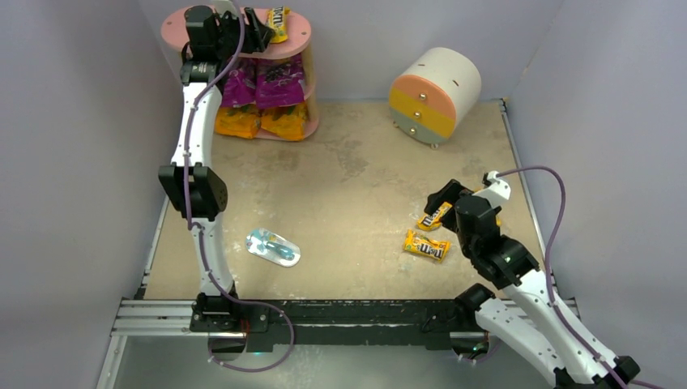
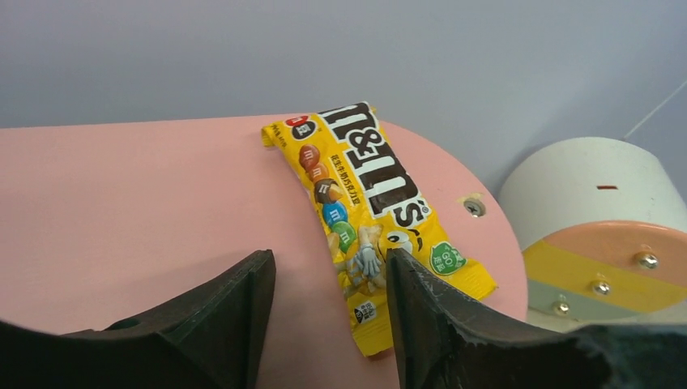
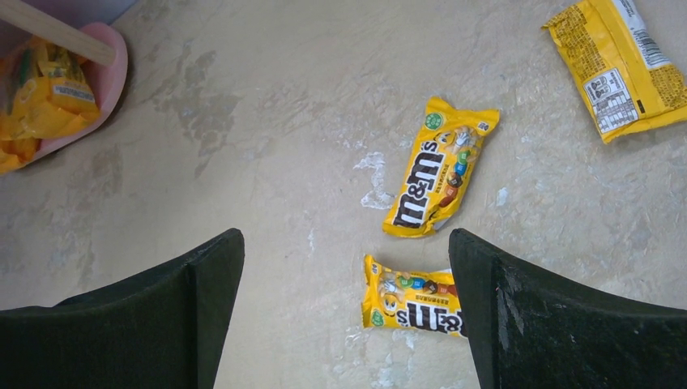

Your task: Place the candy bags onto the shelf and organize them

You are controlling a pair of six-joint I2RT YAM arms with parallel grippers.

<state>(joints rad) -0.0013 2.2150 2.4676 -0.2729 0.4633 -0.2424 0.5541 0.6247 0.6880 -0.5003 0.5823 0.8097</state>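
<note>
Yellow M&M's pack on shelf, just ahead of left pincer

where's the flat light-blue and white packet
The light-blue packet lies on the beige table, top view, just right of the left arm, left of two yellow M&M's packs.

Pink three-tier oval-board shelf with light wooden posts:

- **Top board:** one small yellow M&M's pack lies there, with the left gripper just beside it.
- **Middle tier:** two glossy purple bags.
- **Bottom tier:** two glossy orange-yellow bags.

Well right of the shelf and nearer the arm bases, a second yellow M&M's pack and a third yellow M&M's pack lie on the table. The right gripper is above the second.
</note>
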